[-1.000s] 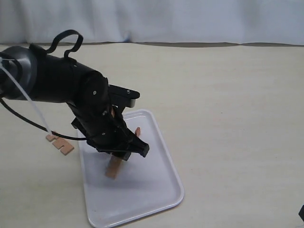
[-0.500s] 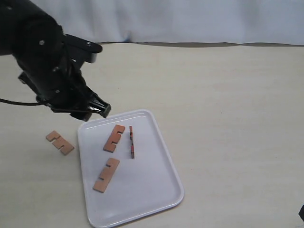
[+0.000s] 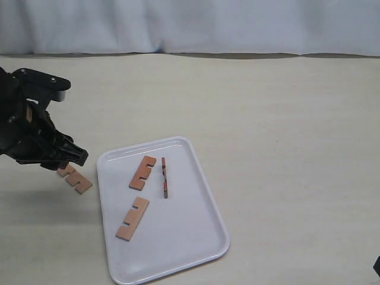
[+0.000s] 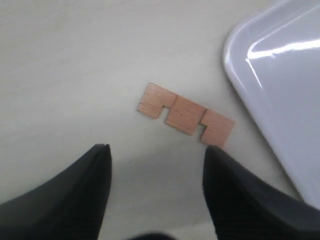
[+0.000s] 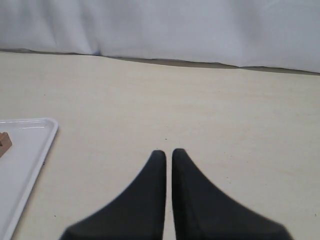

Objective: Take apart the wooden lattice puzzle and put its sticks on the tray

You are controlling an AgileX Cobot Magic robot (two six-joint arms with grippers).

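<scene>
Puzzle's fully in pieces: three sticks on the tray (image 3: 184,231), one off it.
On the tray there's a flat stick (image 3: 142,173) near the far rim, an on-edge stick (image 3: 164,177) just beside it, and a third stick (image 3: 133,218) lying flat closer to the tray's middle. The fourth stick (image 3: 75,179) is flat on the tabletop (image 3: 285,119), just outside the tray's left rim, with both notches clear in the left wrist view. The left claw (image 4: 157,150) is spread wide right by that one, gripping nothing. The right claw (image 5: 167,152) is pressed together and empty, with just a tray corner in its view.
</scene>
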